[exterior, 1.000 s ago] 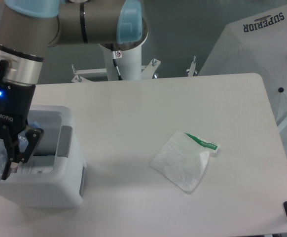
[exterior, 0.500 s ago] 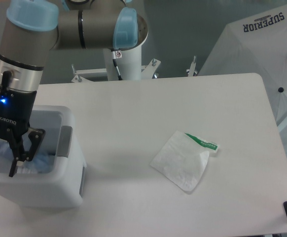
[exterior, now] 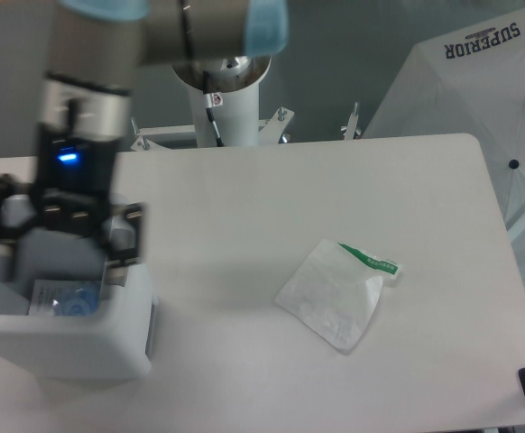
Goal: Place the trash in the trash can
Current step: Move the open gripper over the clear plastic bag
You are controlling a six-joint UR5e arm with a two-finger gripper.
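At far left we see trash can (exterior: 73, 347), boxy white bin on table (exterior: 244, 198). Bottle (exterior: 64, 298) lies inside it, bluish, partly hidden (we cannot tell which way its long axis runs). Gripper (exterior: 62, 239) hangs directly above bin opening, jaws spread wide, gripping nothing, somewhat blurred; bottle sits just below, between fingertips. Well to right, plastic bag (exterior: 333, 296) lies flat on table, long axis diagonal, green strip at upper-right end.
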